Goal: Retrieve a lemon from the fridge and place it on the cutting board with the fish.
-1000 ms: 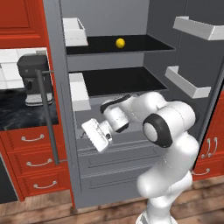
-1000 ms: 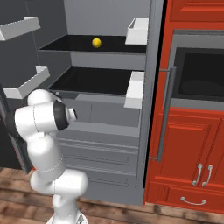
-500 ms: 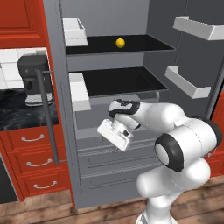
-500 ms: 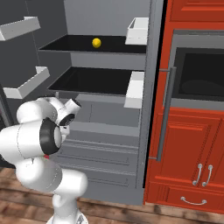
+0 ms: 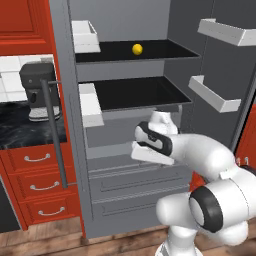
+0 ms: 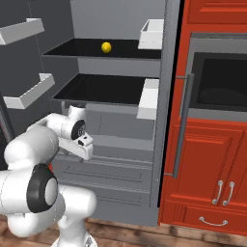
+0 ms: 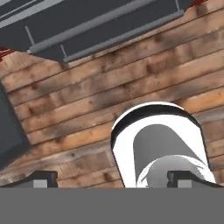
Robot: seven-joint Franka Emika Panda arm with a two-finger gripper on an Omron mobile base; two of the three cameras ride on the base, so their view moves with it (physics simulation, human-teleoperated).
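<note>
Tool (image 7: 109, 177) wide, facing floor (image 7: 131, 83)

matt grey fridge (image 5: 120, 15), wooden (planked) floor (image 7: 131, 78)

fridge (image 5: 125, 20) top shelf (image 5: 165, 50) | lemon (image 5: 137, 49) on it

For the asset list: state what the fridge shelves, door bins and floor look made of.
Fridge shelves: matte black, maybe plastic or coated metal; flat, no shine.
Door bins: white, probably plastic; plain, opaque.
Floor: brown wood planks; visible grain and seams.
</note>
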